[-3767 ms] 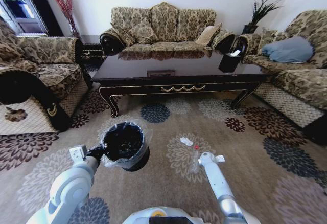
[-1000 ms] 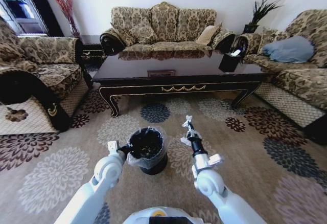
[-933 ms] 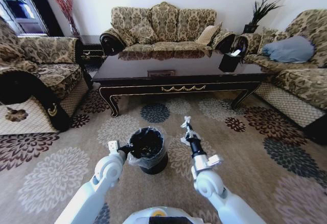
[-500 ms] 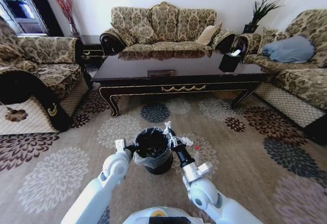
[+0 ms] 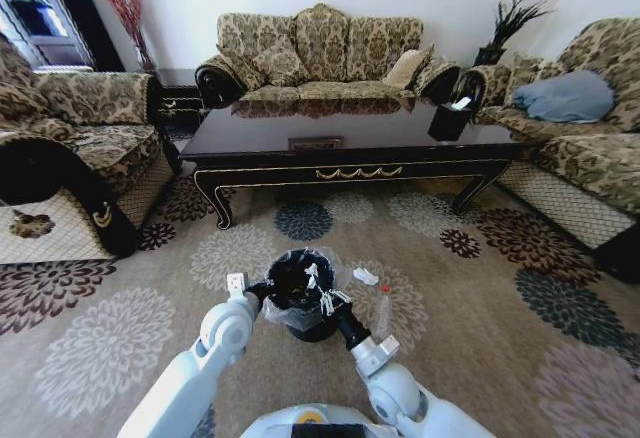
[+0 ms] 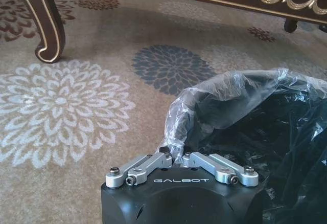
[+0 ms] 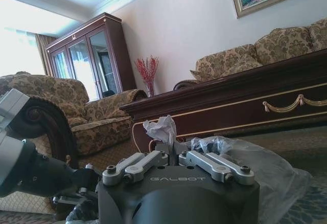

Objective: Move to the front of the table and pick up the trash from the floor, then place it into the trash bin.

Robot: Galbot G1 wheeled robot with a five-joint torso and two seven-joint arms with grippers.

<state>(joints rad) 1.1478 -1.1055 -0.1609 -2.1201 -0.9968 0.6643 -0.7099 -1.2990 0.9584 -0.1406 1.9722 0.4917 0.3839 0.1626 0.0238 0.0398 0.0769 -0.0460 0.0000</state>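
Over the trash bin (image 5: 300,293) on the carpet before the table (image 5: 350,138), my right claw (image 5: 318,290) pinches a crumpled paper scrap (image 7: 161,129). My left claw (image 6: 176,158) is pressed together on the bin's plastic liner (image 6: 219,93); the bin's inside is too dark to read.

walls: plain white | 12 o'clock: patterned sofa (image 5: 320,53) | 9 o'clock: matching armchair (image 5: 70,148), window (image 5: 30,3) above it | 3 o'clock: second sofa (image 5: 585,148) | 1 o'clock: potted plant (image 5: 508,26) | daylight from 10 o'clock
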